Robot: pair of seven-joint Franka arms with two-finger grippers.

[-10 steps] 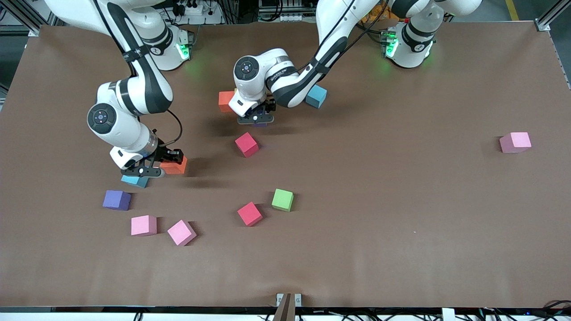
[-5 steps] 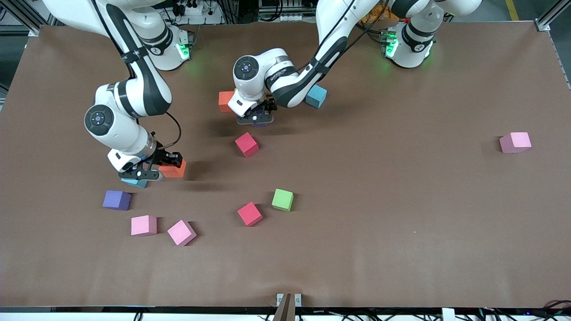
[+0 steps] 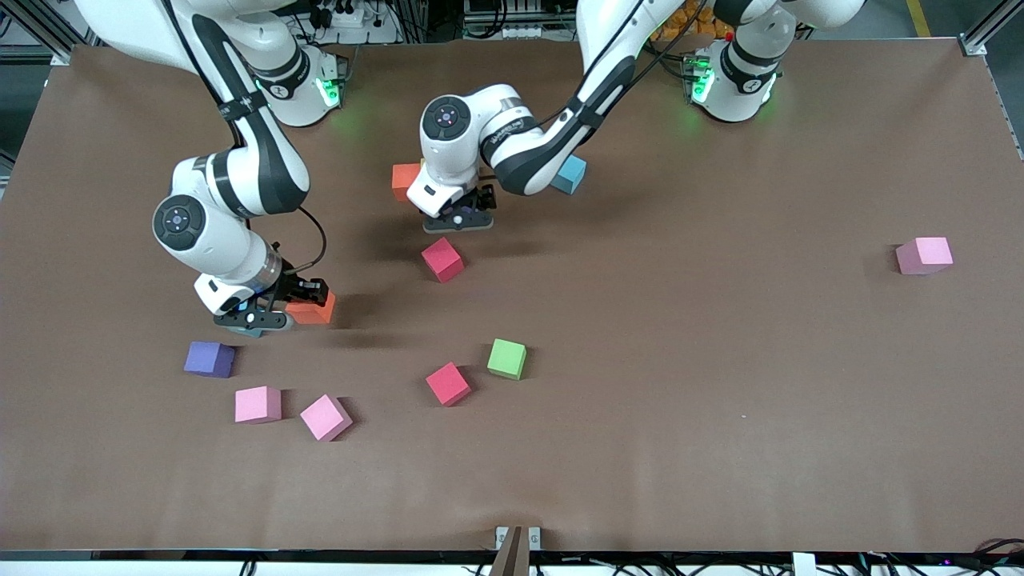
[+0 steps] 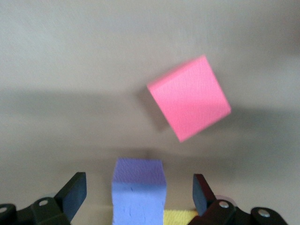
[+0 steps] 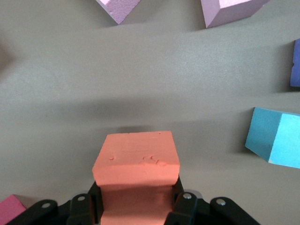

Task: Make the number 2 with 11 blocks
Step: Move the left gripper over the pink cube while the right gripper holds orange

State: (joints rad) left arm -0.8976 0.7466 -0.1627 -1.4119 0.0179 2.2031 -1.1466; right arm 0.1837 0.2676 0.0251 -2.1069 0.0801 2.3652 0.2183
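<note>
Nearest the front edge of the tabletop (image 3: 720, 480), toward the right arm's end, lie two pink blocks, one square-on (image 3: 258, 404) and one turned (image 3: 326, 417), close together but apart. A purple block (image 3: 210, 359) sits just farther in. Toward the middle, a red block (image 3: 448, 383) and a green block (image 3: 507, 358) lie near each other, not touching.

Farther in, the right gripper (image 3: 254, 318) is clamped on an orange block (image 3: 314, 309); the right wrist view shows the fingers (image 5: 184, 206) pressed into its sides (image 5: 137, 161), well above the tabletop. A light blue block (image 5: 276, 137) lies on the tabletop close beside it, mostly hidden under the gripper from the front.

A second red block (image 3: 442, 259) lies tilted near the middle. A third pink block (image 3: 925, 255) sits alone near the edge at the left arm's end.

Just farther in than the tilted red block, the left gripper (image 3: 459, 222) hangs well above the tabletop with its fingers (image 4: 75, 194) spread wide, holding nothing. The left wrist view shows a second purple block (image 4: 138, 190) standing free between them, with a sliver of a yellow block (image 4: 180, 217) beside it. An orange block (image 3: 405, 180) and a light blue block (image 3: 570, 173) flank that spot, partly covered by the arm. No complete number 2 shows.
</note>
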